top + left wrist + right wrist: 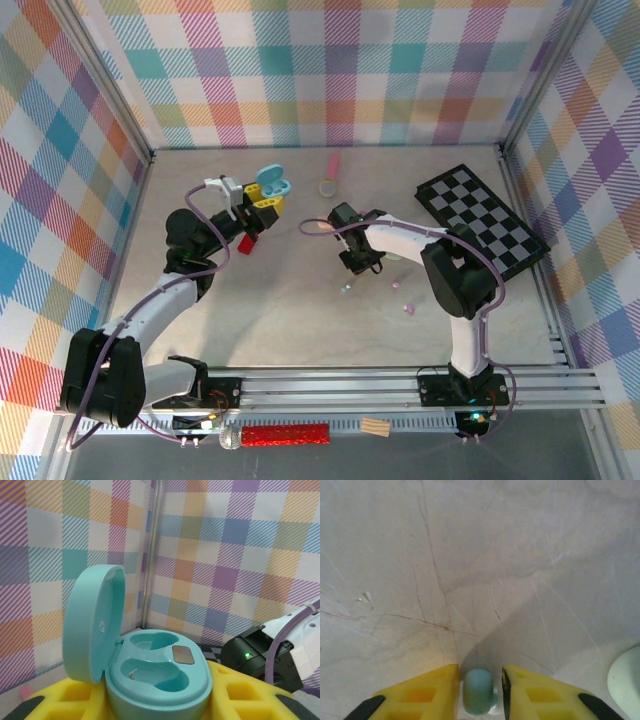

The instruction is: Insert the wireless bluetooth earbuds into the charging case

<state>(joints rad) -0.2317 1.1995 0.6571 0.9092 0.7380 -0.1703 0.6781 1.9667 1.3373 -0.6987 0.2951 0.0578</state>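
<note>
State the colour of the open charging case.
The charging case is pale mint green, clearest in the left wrist view.

Mint case [160,700], blue earbud [479,690], black-and-white chequered board [483,220], pastel plaid walls [330,70]

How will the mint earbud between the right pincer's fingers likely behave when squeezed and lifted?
The mint earbud looks smooth and rounded, so it may squirt out from between the yellow fingers. It is tiny beside them, so probably very light and rigid. Nudged on the smooth table, it would likely roll or skid.
</note>
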